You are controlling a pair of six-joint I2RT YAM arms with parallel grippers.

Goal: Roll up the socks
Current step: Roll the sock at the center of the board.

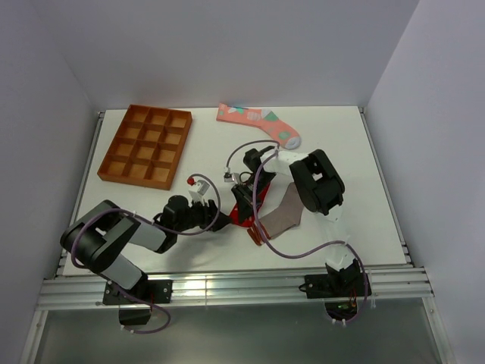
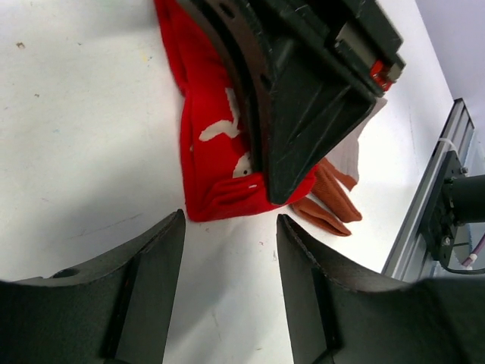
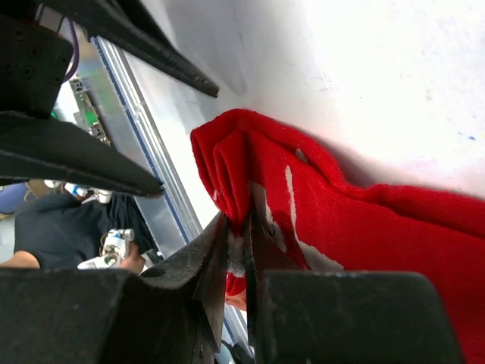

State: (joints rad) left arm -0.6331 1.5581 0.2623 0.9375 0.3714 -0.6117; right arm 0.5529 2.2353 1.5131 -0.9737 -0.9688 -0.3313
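Observation:
A red sock [image 1: 244,212] with white marks lies folded at mid-table. My right gripper [image 3: 241,227] is shut on its folded edge, pinching the red sock [image 3: 341,220] between its jaws; from above the right gripper [image 1: 244,199] sits over the sock. My left gripper [image 2: 231,227] stands open just short of the red sock [image 2: 212,152], with only bare table between its fingers. Beside it to the right lies the grey-brown sock [image 1: 286,214], its rust-coloured cuff [image 2: 332,203] showing next to the red one. The salmon-pink sock [image 1: 258,121] lies flat at the back.
An orange compartment tray [image 1: 145,145] stands at the back left. Purple cables loop over both arms. A metal rail [image 1: 227,288] runs along the table's near edge, and white walls close in the sides and back.

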